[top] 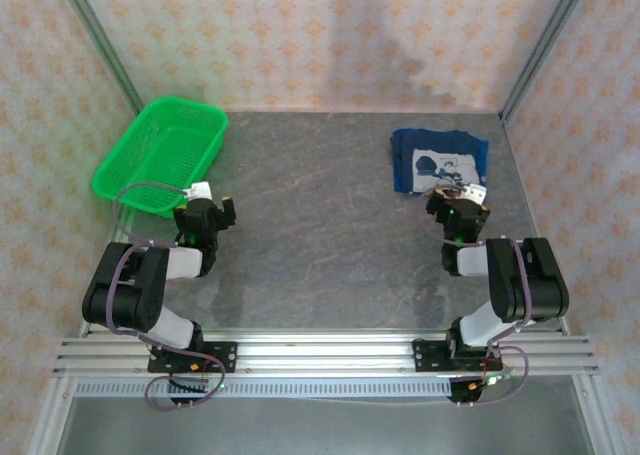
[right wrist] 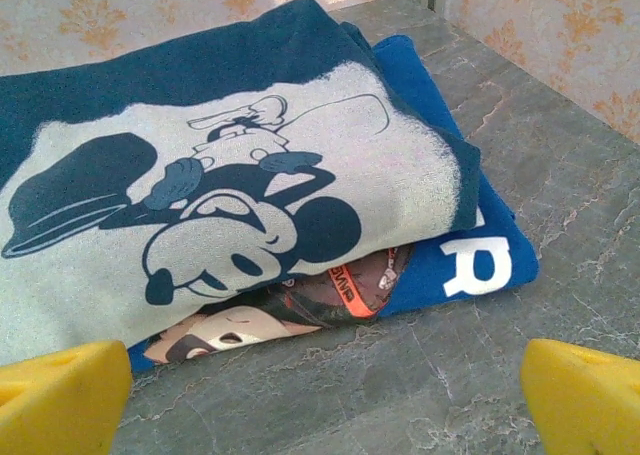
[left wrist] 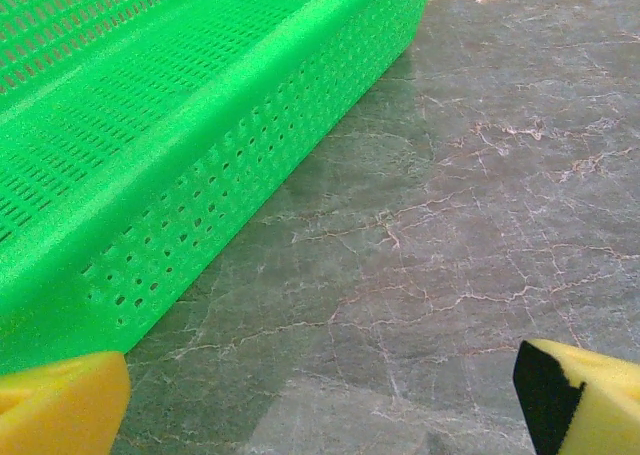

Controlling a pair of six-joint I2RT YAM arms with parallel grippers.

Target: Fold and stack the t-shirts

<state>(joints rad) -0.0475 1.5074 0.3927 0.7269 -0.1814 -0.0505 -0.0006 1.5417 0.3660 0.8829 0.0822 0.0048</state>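
Note:
Two folded t-shirts lie stacked (top: 438, 161) at the back right of the table. The upper one is dark navy (right wrist: 300, 55) with a large white cartoon-mouse print. Under it lies the brighter blue tee (right wrist: 505, 250) with white lettering and a printed face peeking out at its front edge. My right gripper (top: 460, 207) (right wrist: 320, 400) stands open just in front of the stack, its yellow fingertips (right wrist: 60, 395) clear of the cloth. My left gripper (top: 207, 213) (left wrist: 320, 405) is open and empty over bare table beside the basket.
A green plastic mesh basket (top: 160, 155) (left wrist: 150, 155) sits at the back left, close to the left gripper's left finger. The dark marbled table (top: 320, 205) stretches between the arms. Wallpapered walls and metal posts close in the back and sides.

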